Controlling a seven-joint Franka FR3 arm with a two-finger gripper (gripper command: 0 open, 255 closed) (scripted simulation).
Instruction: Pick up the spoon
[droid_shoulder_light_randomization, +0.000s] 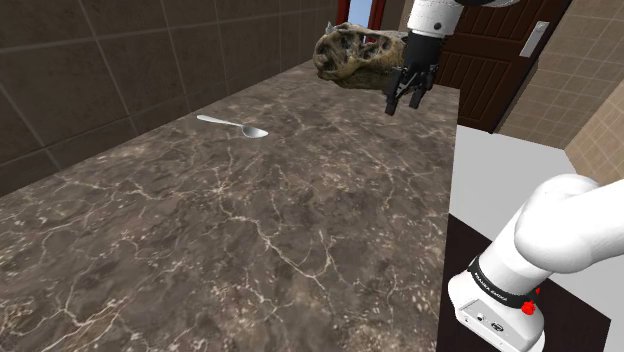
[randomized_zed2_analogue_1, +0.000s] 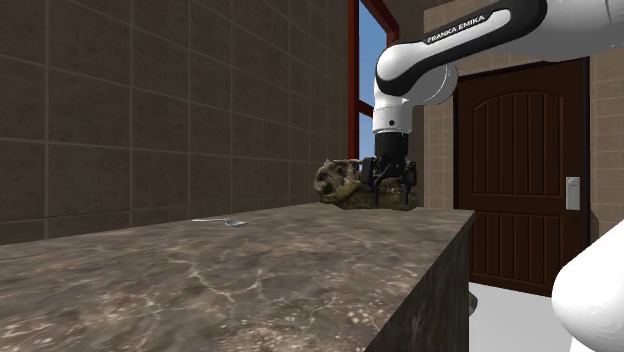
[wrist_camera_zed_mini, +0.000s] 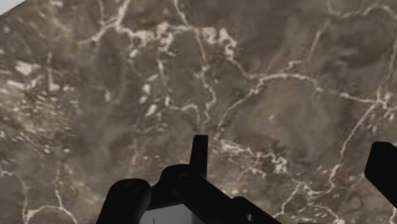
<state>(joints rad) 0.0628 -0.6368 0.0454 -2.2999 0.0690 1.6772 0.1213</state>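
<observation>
claw: 1 arm, fingers apart with nothing between them, hanging above the desk just beside a skull-shaped ornament.
spoon: lies flat on the desk, well apart from the claw, toward the shoulder view's left.
long axis: roughly in line with the claw, bowl end nearer it, handle pointing away.
judgement: the approach calls for a traverse toward the spoon, then a descent, with the fingers set across the thin handle.

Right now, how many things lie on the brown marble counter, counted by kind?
Spoon: 1
Skull-shaped figure: 1
Total: 2
</observation>
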